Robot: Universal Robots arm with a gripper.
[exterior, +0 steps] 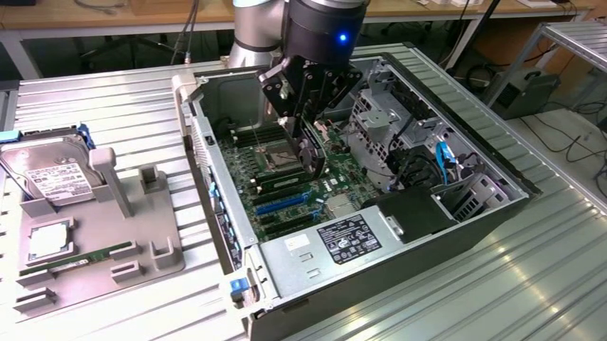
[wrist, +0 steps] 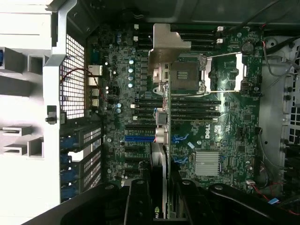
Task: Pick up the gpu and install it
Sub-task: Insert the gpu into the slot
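Note:
My gripper [exterior: 301,133] hangs inside the open computer case [exterior: 204,135], shut on the gpu [exterior: 311,158]. The gpu is a thin dark card held on edge, a little above the green motherboard [exterior: 284,202]. In the wrist view the gpu [wrist: 161,140] runs edge-on away from the gripper [wrist: 159,199], and its silver bracket [wrist: 166,47] sticks out at the far end over the CPU socket [wrist: 187,77]. The card's edge lies over the row of expansion slots, beside a blue slot [wrist: 139,138]. I cannot tell whether it touches the board.
At the exterior view's left, a grey fixture [exterior: 104,270] carries a silver hard drive [exterior: 52,177], a processor [exterior: 47,243] and a green memory stick [exterior: 81,257]. Inside the case, a drive cage [exterior: 379,121], a power supply [exterior: 346,238] and cables [exterior: 441,160] crowd the exterior view's right.

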